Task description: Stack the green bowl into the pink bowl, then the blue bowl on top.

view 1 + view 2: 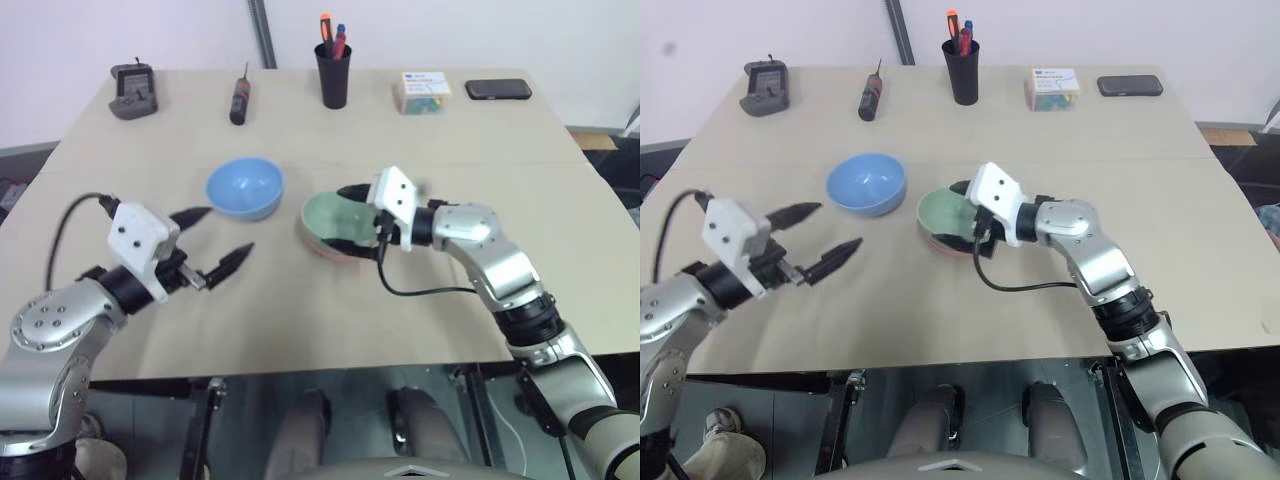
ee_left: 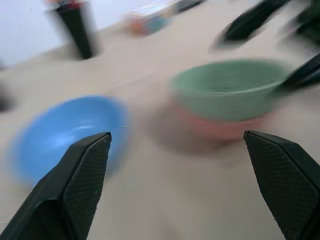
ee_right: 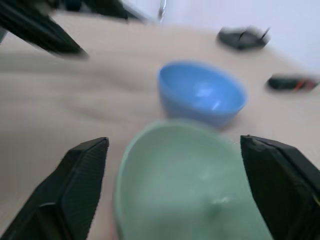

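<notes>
The green bowl [image 1: 330, 222] sits nested inside the pink bowl [image 1: 334, 254] near the middle of the table; just a strip of pink rim shows below it. To their left the blue bowl [image 1: 245, 187] stands alone and upright. My right gripper [image 1: 356, 218] is open, one finger over the green bowl's far rim and one at its near side, holding nothing. My left gripper [image 1: 224, 232] hovers open and empty just in front of the blue bowl. The left wrist view has the blue bowl [image 2: 65, 130] beside the green bowl [image 2: 225, 87].
Along the table's far edge stand a black device [image 1: 132, 92], a screwdriver [image 1: 239, 100], a black pen cup [image 1: 333, 75], a small box [image 1: 421, 92] and a phone [image 1: 498, 89]. Bare tabletop [image 1: 330, 310] stretches from the bowls to the front edge.
</notes>
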